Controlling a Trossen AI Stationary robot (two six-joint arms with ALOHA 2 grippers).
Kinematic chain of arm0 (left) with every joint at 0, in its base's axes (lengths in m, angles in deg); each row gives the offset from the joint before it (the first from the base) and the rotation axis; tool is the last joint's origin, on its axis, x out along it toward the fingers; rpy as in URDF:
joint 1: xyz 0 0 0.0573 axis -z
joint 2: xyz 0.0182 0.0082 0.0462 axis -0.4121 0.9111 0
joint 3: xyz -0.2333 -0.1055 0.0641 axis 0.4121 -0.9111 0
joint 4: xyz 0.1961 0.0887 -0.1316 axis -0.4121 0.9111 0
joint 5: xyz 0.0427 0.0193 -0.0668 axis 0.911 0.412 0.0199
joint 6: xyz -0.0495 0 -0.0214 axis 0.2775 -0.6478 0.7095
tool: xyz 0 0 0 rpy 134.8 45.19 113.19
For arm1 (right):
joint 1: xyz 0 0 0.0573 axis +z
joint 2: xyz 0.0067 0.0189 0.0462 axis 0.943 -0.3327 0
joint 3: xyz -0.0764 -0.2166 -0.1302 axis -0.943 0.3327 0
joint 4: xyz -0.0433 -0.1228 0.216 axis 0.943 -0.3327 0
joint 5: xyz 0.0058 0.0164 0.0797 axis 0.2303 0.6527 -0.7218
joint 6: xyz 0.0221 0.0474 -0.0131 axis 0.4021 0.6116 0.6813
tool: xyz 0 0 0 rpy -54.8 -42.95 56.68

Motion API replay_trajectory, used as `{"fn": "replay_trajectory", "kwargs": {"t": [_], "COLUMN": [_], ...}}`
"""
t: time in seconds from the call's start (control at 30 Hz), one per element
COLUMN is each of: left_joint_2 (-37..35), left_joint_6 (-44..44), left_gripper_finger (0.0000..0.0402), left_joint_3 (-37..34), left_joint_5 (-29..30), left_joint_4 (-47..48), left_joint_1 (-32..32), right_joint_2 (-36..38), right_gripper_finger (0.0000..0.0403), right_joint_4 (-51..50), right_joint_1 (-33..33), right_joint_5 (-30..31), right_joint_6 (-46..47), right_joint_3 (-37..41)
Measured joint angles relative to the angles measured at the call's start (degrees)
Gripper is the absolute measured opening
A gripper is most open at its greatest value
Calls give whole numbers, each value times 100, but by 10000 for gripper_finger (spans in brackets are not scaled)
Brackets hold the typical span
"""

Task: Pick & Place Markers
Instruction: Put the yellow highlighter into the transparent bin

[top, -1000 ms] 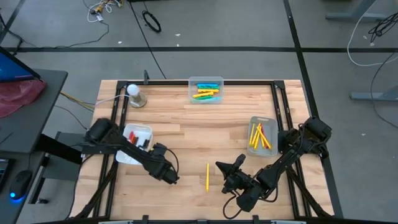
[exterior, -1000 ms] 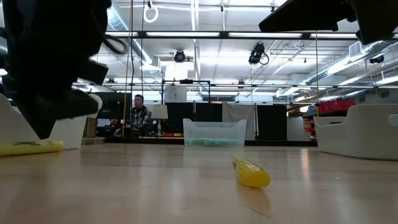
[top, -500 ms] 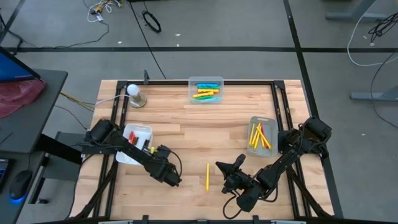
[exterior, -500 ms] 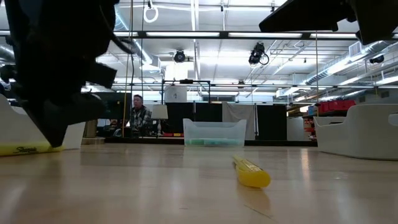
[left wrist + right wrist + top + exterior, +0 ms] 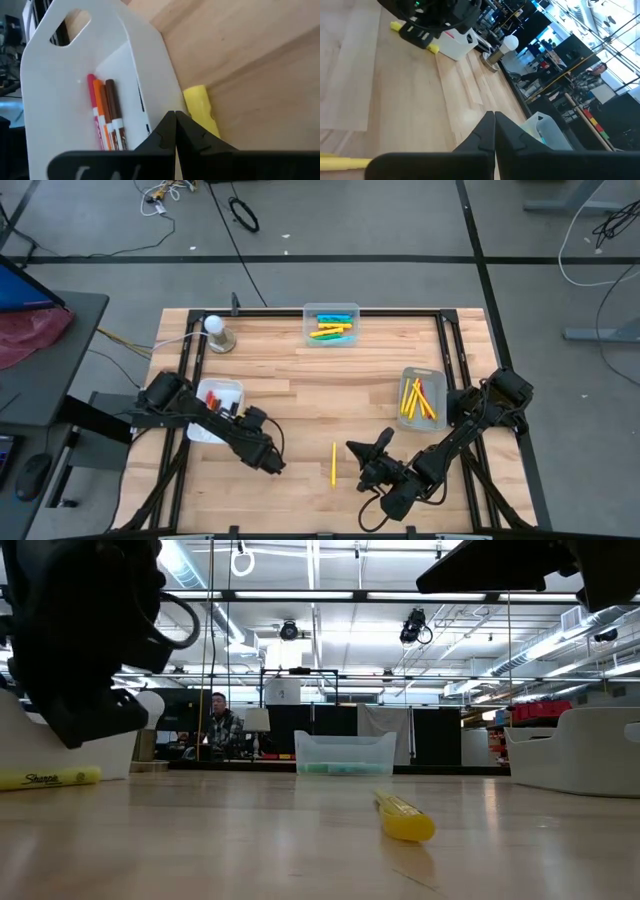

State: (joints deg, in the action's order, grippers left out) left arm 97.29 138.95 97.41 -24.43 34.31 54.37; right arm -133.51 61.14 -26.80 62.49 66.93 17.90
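A slim yellow marker (image 5: 333, 463) lies flat on the bare wood between my grippers; the low view shows it end-on (image 5: 405, 819). A second yellow marker (image 5: 50, 778) lies on the table against the outer wall of the white tray (image 5: 212, 408), as the left wrist view shows (image 5: 200, 107). The tray holds pink, orange and brown markers (image 5: 104, 112). My left gripper (image 5: 264, 457) is shut and hovers just above that second marker without touching it. My right gripper (image 5: 372, 455) is shut and waits near the table's near edge, right of the slim marker.
A clear bin (image 5: 331, 323) with blue, green and yellow markers stands at the far edge. A grey bin (image 5: 421, 398) with yellow and red markers sits on the right. A white-topped object (image 5: 218, 333) stands at the far left corner. A person (image 5: 222, 722) sits beyond the table.
My left gripper dipped beside the yellow marker at the tray, then rose and drew back slightly toward the tray. The whole marker now shows below it in the low view. The right arm kept still.
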Motion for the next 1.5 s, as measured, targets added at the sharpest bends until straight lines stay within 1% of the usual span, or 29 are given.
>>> {"fn": "replay_trajectory", "kwargs": {"t": [0.27,0.37,0.47,0.6,0.7,0.8,0.93,1.0,1.07,1.13,1.27,1.33,1.4,1.5], "left_joint_2": [-1,1,2,4,4,4,4,4,4,4,2,0,0,0], "left_joint_6": [-25,-168,-293,-293,-390,-741,-1430,-1698,-1800,-1665,-1157,-1002,-985,-1008], "left_gripper_finger": [3,3,3,4,9,11,17,31,56,90,176,215,243,256], "left_joint_3": [-201,-223,-231,-50,255,588,979,1121,1184,1177,997,842,643,319], "left_joint_5": [-226,-397,-405,-114,193,377,540,532,498,470,438,571,688,805], "left_joint_4": [-489,-755,-1068,-1369,-1351,-1285,-1267,-1282,-1285,-1246,-1329,-1618,-2042,-2773], "left_joint_1": [-10,-35,-37,-21,26,88,302,461,659,888,1329,1511,1654,1802], "right_joint_2": [0,0,0,0,0,0,0,0,0,0,0,0,0,0], "right_gripper_finger": [1,1,1,1,1,1,1,1,1,1,1,1,1,1], "right_joint_4": [-1,0,0,0,0,0,0,-2,-11,-15,-15,-15,-15,-15], "right_joint_1": [-2,-2,-2,-9,-9,-9,-9,-9,-9,-9,-9,-9,-18,-25], "right_joint_5": [-23,-23,-23,-23,-22,-21,-23,-23,-23,-23,-23,-23,-23,-24], "right_joint_6": [-2,-2,-2,-2,-2,-2,4,43,115,138,145,146,146,146], "right_joint_3": [0,0,0,0,0,0,0,0,0,0,0,0,0,0]}}
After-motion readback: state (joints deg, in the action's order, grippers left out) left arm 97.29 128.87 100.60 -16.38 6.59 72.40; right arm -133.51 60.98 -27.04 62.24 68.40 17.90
